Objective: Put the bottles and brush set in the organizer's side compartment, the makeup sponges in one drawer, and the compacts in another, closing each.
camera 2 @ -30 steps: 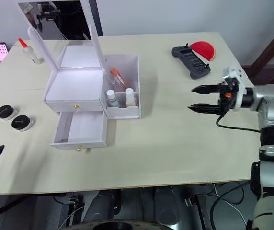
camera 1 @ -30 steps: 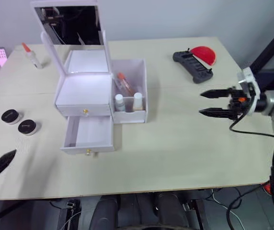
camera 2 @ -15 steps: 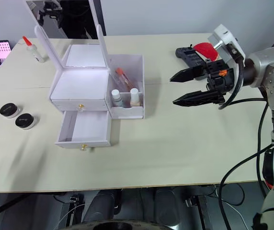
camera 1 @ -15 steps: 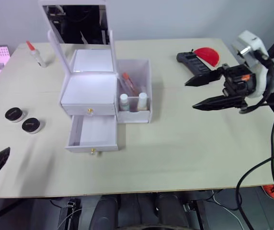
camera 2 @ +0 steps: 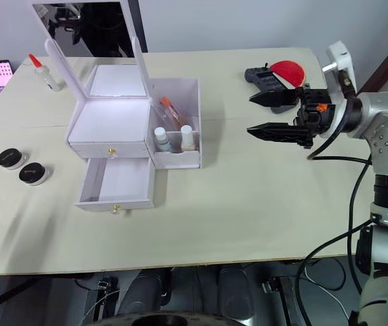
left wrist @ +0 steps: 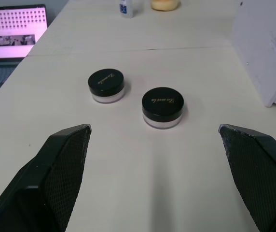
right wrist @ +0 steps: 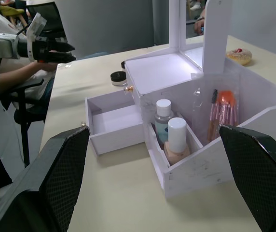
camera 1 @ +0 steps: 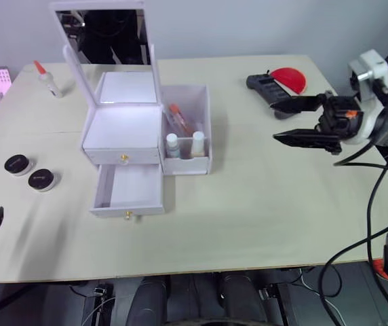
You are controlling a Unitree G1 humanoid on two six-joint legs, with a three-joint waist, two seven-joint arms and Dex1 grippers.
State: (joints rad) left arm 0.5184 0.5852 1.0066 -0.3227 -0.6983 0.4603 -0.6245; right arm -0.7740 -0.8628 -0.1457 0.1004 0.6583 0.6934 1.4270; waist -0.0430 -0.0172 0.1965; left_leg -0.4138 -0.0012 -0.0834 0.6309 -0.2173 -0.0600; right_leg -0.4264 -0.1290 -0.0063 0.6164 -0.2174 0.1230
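- Both pairs of jaws are being held spread wide with nothing between them: the right gripper (camera 2: 265, 113) is hanging above the table's right part, well apart from the organizer, and the left gripper (left wrist: 155, 159) is hovering low at the table's left edge, pointed toward the compacts.
- Side compartment step is being judged complete: two white-capped bottles (right wrist: 169, 130) are standing upright in the front section of the white organizer's side compartment (camera 1: 188, 129), and the pink-handled brush set (right wrist: 223, 113) is leaning in the section behind them.
- Sponge step cannot be judged; no sponges are being seen on the table, and the upper drawer (camera 1: 122, 155) is sitting shut.
- Compact step is being taken as the one in hand: the lower white drawer (camera 1: 127, 192) with its small gold knob is standing pulled out and, as far as can be seen, bare inside.
- Two round compacts with black lids and clear bases (left wrist: 162, 107) are lying side by side, close but not touching, on the pale wooden table (camera 1: 262, 197) left of the organizer.
- Gold lettering is being noted on each lid; the text is too small to be read.
- Next move is being judged as follows: the left gripper is to be lowered around the nearer compact, jaws closed across its sides, and the compact carried right to the open drawer.
- Low, smooth walls are expected to give little purchase; a level, centred grasp is called for.
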